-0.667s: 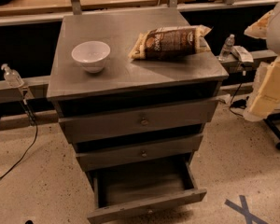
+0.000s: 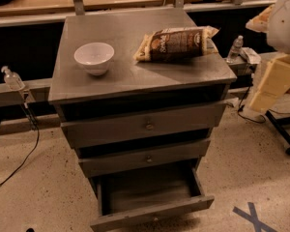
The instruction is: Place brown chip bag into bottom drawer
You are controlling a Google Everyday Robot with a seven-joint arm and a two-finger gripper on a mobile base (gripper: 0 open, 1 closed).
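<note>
The brown chip bag (image 2: pixel 176 43) lies flat on the right rear part of the grey cabinet top (image 2: pixel 135 76), dark brown in the middle with pale ends. The bottom drawer (image 2: pixel 150 197) is pulled out and I see nothing inside its box. The two upper drawers (image 2: pixel 145 125) are closed or nearly closed. My gripper (image 2: pixel 273 83) shows as white and cream parts at the right edge of the view. It is off to the right of the cabinet, apart from the bag, and holds nothing that I can see.
A white bowl (image 2: pixel 94 57) stands on the left of the cabinet top. A small clear bottle (image 2: pixel 235 48) stands right of the cabinet and another (image 2: pixel 12 78) on the left rail. A cable (image 2: pixel 24 153) runs over the floor at left. Blue tape (image 2: pixel 253 216) marks the floor.
</note>
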